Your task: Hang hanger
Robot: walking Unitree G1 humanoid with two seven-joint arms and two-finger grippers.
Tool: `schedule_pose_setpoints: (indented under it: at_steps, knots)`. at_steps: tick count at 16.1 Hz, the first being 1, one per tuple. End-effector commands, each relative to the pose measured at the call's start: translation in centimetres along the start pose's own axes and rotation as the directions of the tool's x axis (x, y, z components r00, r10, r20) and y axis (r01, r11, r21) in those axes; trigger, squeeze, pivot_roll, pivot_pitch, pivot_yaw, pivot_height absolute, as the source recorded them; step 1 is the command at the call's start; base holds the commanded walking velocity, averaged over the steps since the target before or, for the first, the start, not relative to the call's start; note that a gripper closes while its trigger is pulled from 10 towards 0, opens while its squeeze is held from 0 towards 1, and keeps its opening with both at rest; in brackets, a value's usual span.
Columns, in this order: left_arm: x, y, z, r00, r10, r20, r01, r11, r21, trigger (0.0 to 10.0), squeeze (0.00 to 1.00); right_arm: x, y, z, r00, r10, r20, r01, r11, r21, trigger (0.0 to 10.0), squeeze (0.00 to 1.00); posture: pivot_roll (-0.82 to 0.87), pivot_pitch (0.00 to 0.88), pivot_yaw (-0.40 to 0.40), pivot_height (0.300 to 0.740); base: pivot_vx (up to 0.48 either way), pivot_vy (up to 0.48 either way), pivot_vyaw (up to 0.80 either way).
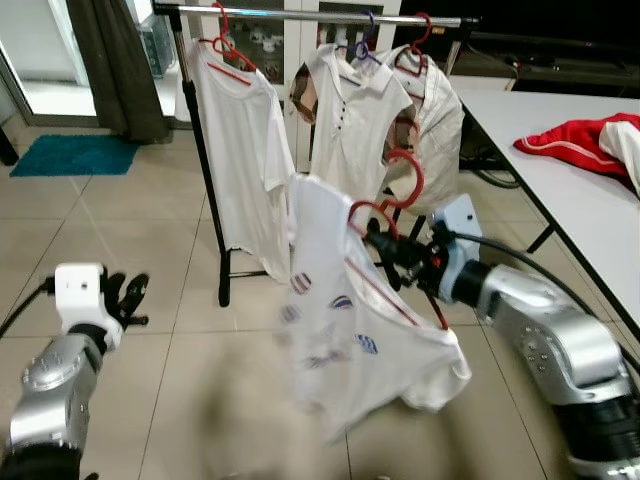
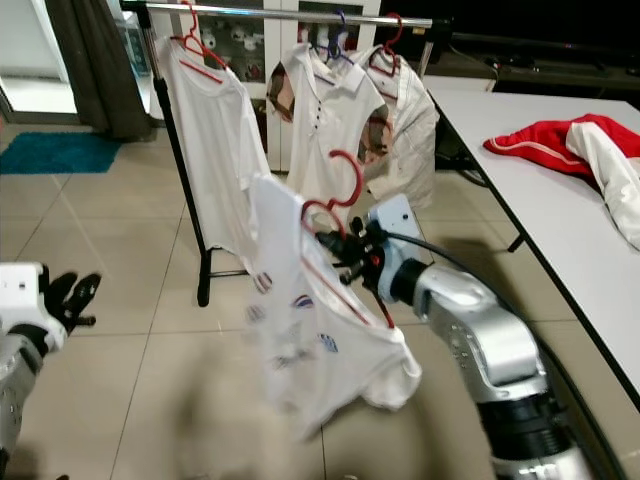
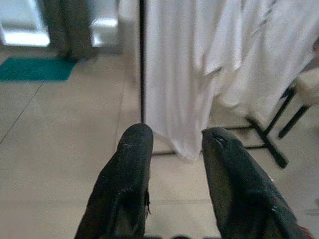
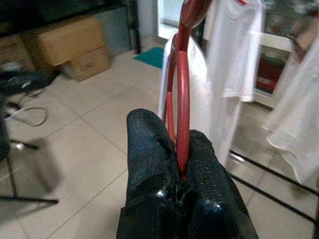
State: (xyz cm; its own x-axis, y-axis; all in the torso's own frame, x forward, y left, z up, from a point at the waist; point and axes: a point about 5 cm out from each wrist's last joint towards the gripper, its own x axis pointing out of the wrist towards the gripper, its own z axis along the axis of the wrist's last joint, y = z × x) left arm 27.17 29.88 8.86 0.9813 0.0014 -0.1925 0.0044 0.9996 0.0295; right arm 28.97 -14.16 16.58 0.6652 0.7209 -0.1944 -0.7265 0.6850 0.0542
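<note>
The task was judged to be partly done. The hanger (image 1: 388, 205) had been taken up and was carried in the air, but it was not yet on the rail (image 1: 320, 15); its hook was seen well below the rail and in front of the rack (image 1: 205, 170). What remained, as a judgement, was to raise the hook to rail height, pass it over the rail and let go.

The right gripper (image 1: 385, 247) was found clenched on the hanger; in the right wrist view the two black fingers (image 4: 149, 149) were pressed together around the red wire just under the hook. The left gripper (image 1: 128, 298) was held low at the robot's left, apart from the work, its fingers (image 3: 127, 169) spread with nothing between them.

The hanger was red, with a large open hook pointing upward. A white shirt (image 1: 350, 330) with small coloured marks was draped on it and hung down unevenly, sagging toward the right arm; part of the cloth was blurred. The hanger appeared tilted, not level.

Three garments were already hung on the rail, the outer two on red hangers and the middle one on a purple one. A gap was noted between the leftmost shirt (image 1: 240, 150) and the middle one (image 1: 350, 120); whether it would serve could not be told. A red garment (image 1: 575, 140) lay on the table (image 1: 560, 200) at the right.
</note>
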Motion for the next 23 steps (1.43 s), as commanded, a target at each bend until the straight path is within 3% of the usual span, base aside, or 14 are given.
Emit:
schedule_pose_setpoints:
  at_steps: [1, 3, 5, 6, 7, 9, 11, 12, 15, 16, 17, 23]
  knots:
    - [0.7, -0.5, 2.3, 0.992, -0.102, 0.073, 0.099, 0.994, 0.036, 10.0, 1.0, -0.5, 0.5, 2.1, 0.993, 0.09, 0.076, -0.085, 0.994, -0.063, 10.0, 0.0, -0.12, 0.0, -0.049, 0.719, 0.0, 0.0, 0.0]
    - [1.0, -0.9, 3.9, 0.972, -0.208, 0.109, 0.199, 0.976, 0.086, 10.0, 1.0, -0.8, 0.7, 2.5, 0.984, 0.162, 0.073, -0.155, 0.983, -0.095, 10.0, 0.0, -0.12, 0.0, -0.049, 0.719, 0.0, 0.0, 0.0]
    - [1.1, -1.8, 6.0, 0.899, -0.432, 0.076, 0.403, 0.882, 0.246, 10.0, 1.0, -1.3, 1.3, 3.0, 0.95, 0.309, 0.037, -0.3, 0.942, -0.151, 10.0, 0.0, -0.12, 0.0, -0.04, 0.719, 0.0, 0.0, 0.0]
    - [1.0, -2.0, 6.8, 0.858, -0.509, 0.073, 0.479, 0.842, 0.249, 10.0, 0.95, -1.4, 1.4, 3.1, 0.934, 0.356, 0.015, -0.348, 0.921, -0.173, 10.0, 0.0, -0.12, 0.0, -0.039, 0.719, 0.0, 0.0, 0.0]
    - [0.8, -2.2, 7.4, 0.816, -0.574, 0.068, 0.547, 0.804, 0.233, 10.0, 0.0, -1.6, 1.6, 3.4, 0.916, 0.4, 0.001, -0.393, 0.9, -0.189, 10.0, 0.0, -0.12, 0.0, -0.038, 0.719, 0.0, 0.0, 0.0]
    - [0.7, -2.3, 7.5, 0.781, -0.622, 0.046, 0.598, 0.768, 0.23, 10.0, 0.0, -1.7, 1.7, 3.7, 0.9, 0.436, -0.006, -0.429, 0.881, -0.2, 10.0, 0.0, -0.12, 0.0, -0.038, 0.719, 0.0, 0.0, 0.0]
    - [0.4, -2.6, 7.7, 0.715, -0.698, 0.041, 0.68, 0.708, 0.189, 10.0, 0.0, -1.8, 2.2, 4.0, 0.866, 0.5, -0.019, -0.492, 0.844, -0.214, 10.0, 0.0, -0.12, 0.0, -0.037, 0.719, 0.0, 0.0, 0.0]
    - [0.0, -2.8, 7.5, 0.67, -0.743, 0.001, 0.733, 0.661, 0.161, 10.0, 0.0, -1.9, 2.6, 4.1, 0.846, 0.533, -0.028, -0.525, 0.822, -0.22, 10.0, 0.0, -0.12, 0.0, -0.035, 0.719, 0.0, 0.0, 0.0]
    - [-0.4, -2.6, 7.1, 0.627, -0.777, -0.05, 0.776, 0.618, 0.128, 10.0, 0.0, -2.0, 2.9, 4.2, 0.829, 0.559, -0.031, -0.551, 0.804, -0.225, 10.0, 0.0, -0.12, 0.0, -0.03, 0.719, 0.0, 0.0, 0.0]
    - [-0.5, -2.6, 7.1, 0.619, -0.784, -0.046, 0.782, 0.611, 0.12, 4.2, 0.0, -2.0, 2.9, 4.2, 0.827, 0.561, -0.03, -0.552, 0.802, -0.226, 10.0, 0.0, -0.12, 0.0, -0.029, 0.719, 0.0, 0.0, 0.0]
    - [-0.5, -2.5, 7.1, 0.616, -0.787, -0.043, 0.786, 0.609, 0.108, 0.0, 0.0, -2.1, 2.9, 4.2, 0.827, 0.561, -0.029, -0.552, 0.802, -0.227, 10.0, 0.0, -0.12, 0.0, -0.028, 0.719, 0.0, 0.0, 0.0]
    - [-1.0, -2.0, 6.7, 0.621, -0.78, -0.074, 0.783, 0.616, 0.082, 0.0, 0.0, -1.9, 2.8, 4.0, 0.834, 0.551, -0.023, -0.541, 0.81, -0.226, 10.0, 0.0, -0.11, 0.0, -0.027, 0.719, 0.0, 0.0, 0.0]
